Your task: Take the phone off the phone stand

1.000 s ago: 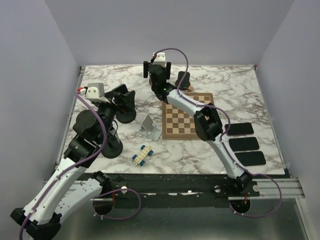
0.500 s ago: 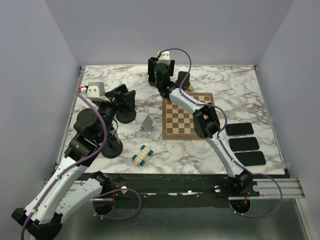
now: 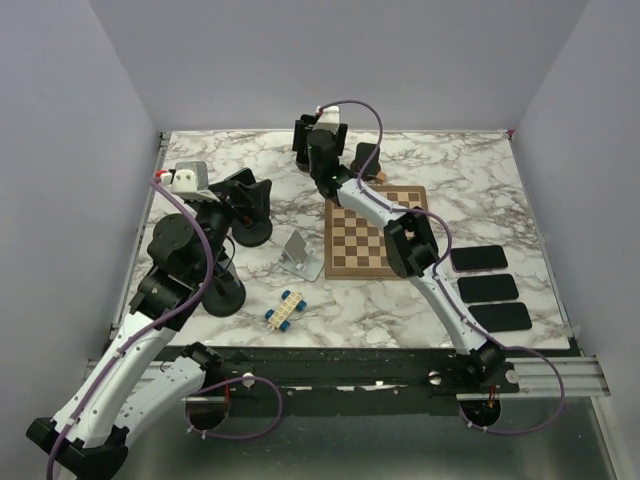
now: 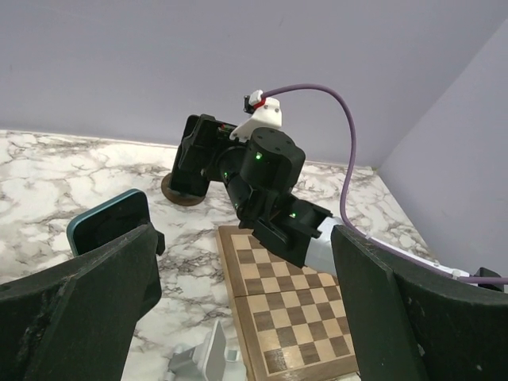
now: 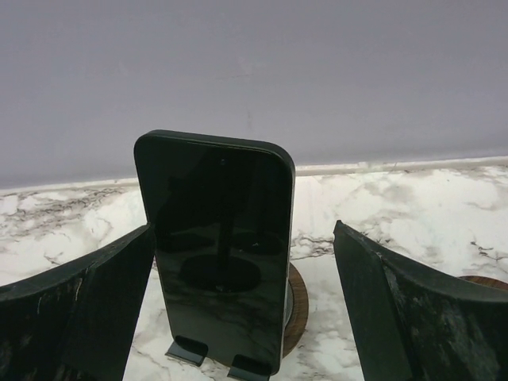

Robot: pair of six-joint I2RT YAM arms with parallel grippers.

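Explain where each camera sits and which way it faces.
Top external: above and behind the robot, looks down on the table; both arms show.
Left wrist: on the left arm, looks across at the right arm and chessboard; left fingers frame it.
Right wrist: faces the phone on its stand near the back wall; right fingers frame it.
Shared: top and left wrist both show right arm and chessboard.
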